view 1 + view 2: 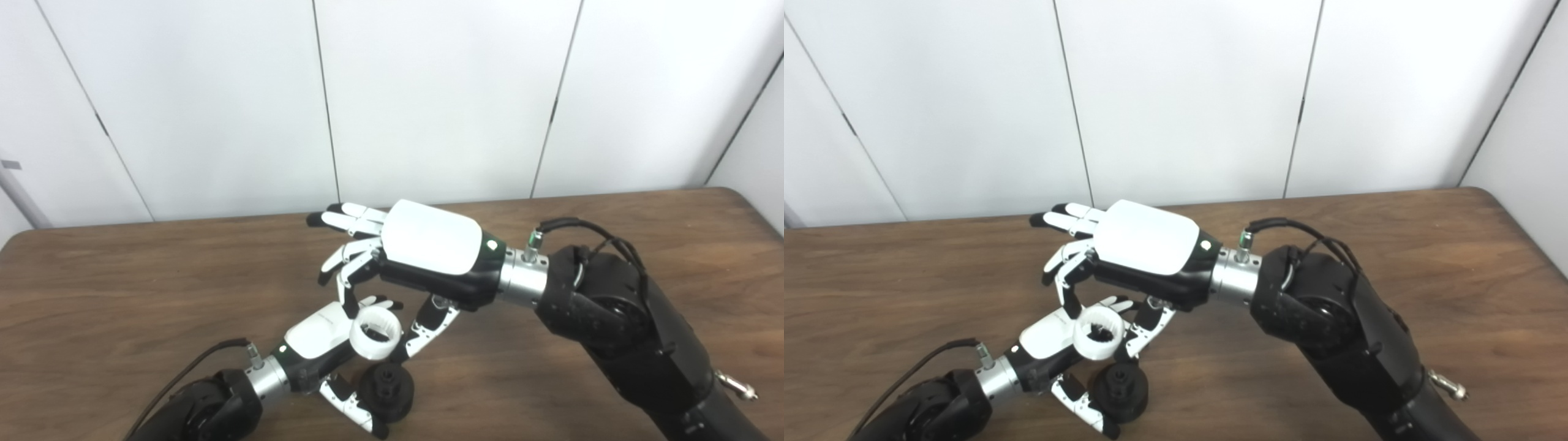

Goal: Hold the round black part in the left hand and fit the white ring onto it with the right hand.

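White wall panels stand behind the brown wooden surface (122,294). The left hand (318,343) is low at the front, with the round black part (386,383) held between its fingers (358,413). The right hand (429,245) pinches the white ring (375,332) between one bent finger and the thumb; a second finger is bent too, and the two far fingers stick out straight. The ring hangs just above the black part and a bit behind it. To do this well, the ring should come right over the part, stay flat, and go down slowly. A tilted ring could get stuck.
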